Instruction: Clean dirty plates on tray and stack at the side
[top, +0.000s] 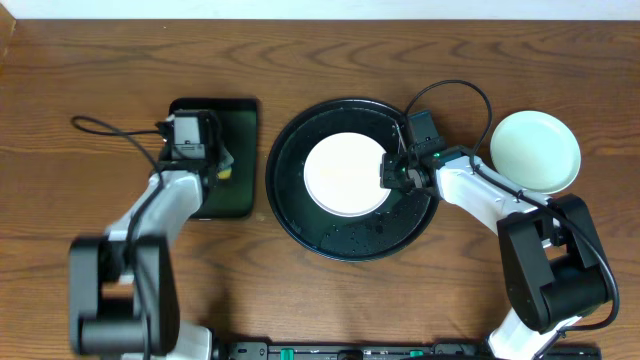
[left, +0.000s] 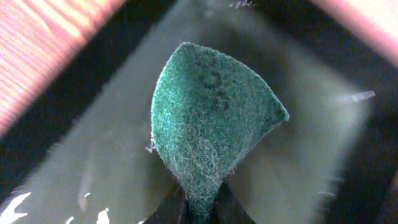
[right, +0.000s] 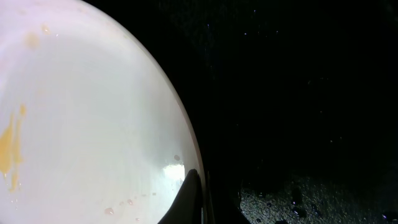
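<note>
Yellow smears (right: 9, 146) sit on the white plate (top: 345, 173). Right gripper (right: 194, 182) pinches its rim; hold it steady. Left gripper (left: 200, 208) squeezes the sponge (left: 208, 124); rub every smear.

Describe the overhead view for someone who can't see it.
The right gripper pinches the rim of a white plate in a round tray. The left gripper holds a sponge over a rectangular tray; a mint plate sits on the table.

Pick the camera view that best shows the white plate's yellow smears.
Right wrist: yellow smears show close up on the white plate. Overhead shows the whole plate in the round black tray, no smears. Left wrist shows the green sponge instead.
</note>
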